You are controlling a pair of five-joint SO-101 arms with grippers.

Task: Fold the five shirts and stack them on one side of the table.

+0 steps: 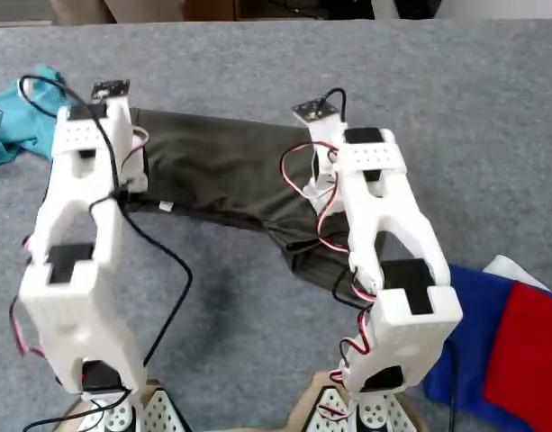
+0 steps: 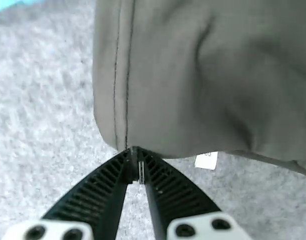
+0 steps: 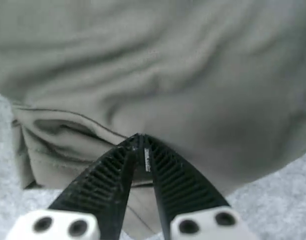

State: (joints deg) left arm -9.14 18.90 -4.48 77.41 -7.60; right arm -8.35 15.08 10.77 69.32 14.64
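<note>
An olive-grey shirt (image 1: 226, 171) lies spread across the middle of the grey table, bunched toward its right end. My left gripper (image 2: 134, 154) is shut on the shirt's (image 2: 202, 75) stitched hem corner, beside a small white label (image 2: 206, 160). In the high view the left arm (image 1: 77, 207) stands at the shirt's left edge. My right gripper (image 3: 141, 141) is shut on a fold of the shirt (image 3: 157, 65) near its wrinkled edge. The right arm (image 1: 384, 225) stands over the shirt's right end.
A teal shirt (image 1: 13, 121) lies crumpled at the far left. At the front right, a blue shirt (image 1: 478, 328) and a red shirt (image 1: 530, 355) lie overlapped, with a bit of white cloth (image 1: 510, 267) behind them. Bare grey tabletop (image 1: 230, 315) lies between the arms.
</note>
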